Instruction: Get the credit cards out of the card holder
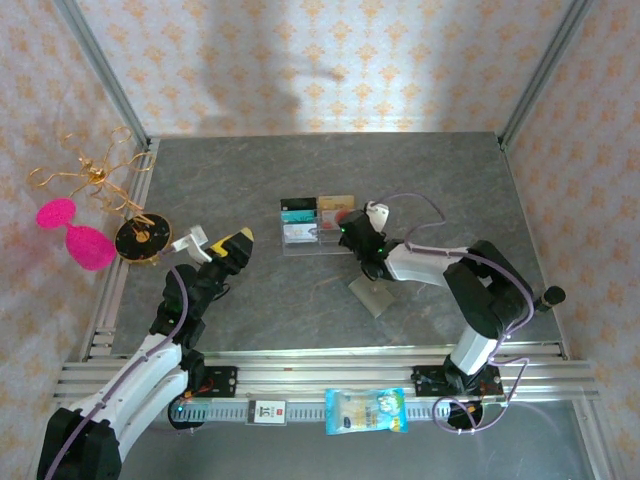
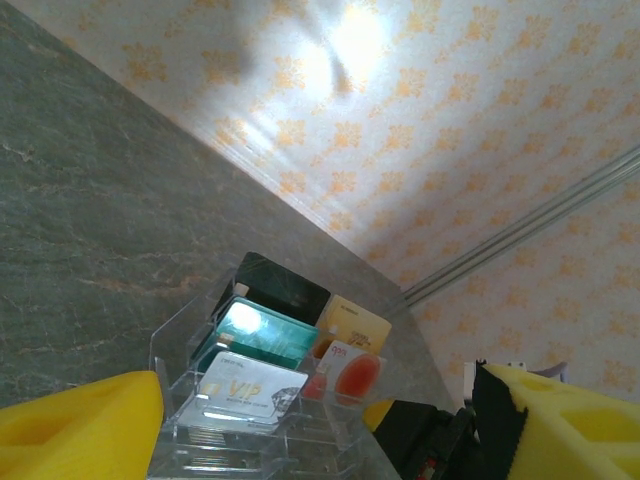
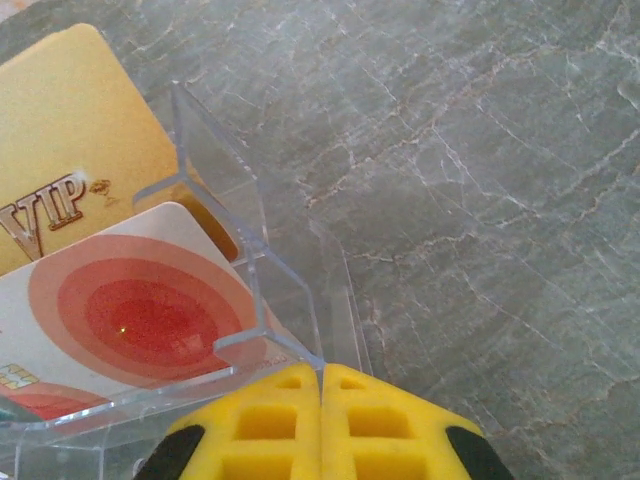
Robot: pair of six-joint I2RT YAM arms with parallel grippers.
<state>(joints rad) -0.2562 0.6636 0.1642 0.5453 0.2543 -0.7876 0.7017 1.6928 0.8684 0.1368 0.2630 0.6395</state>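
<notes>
You are working over the grey worktop, with the clear tray sitting mid-surface. Your left gripper is hanging wide open and empty, left of the tray. Your right gripper is sitting pinched shut on nothing at the tray's right corner. A loose card is lying near the tray's right front, and the credit cards are standing inside the tray.

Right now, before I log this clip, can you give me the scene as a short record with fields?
left gripper: open, empty, left of the tray
right gripper: shut, nothing between its fingers, at the tray's right corner
clear tray: on the table, cards standing in its compartments
credit cards: in the tray; red-and-white card in front of gold VIP card
loose card: flat on the table, on the tray's near side
</notes>
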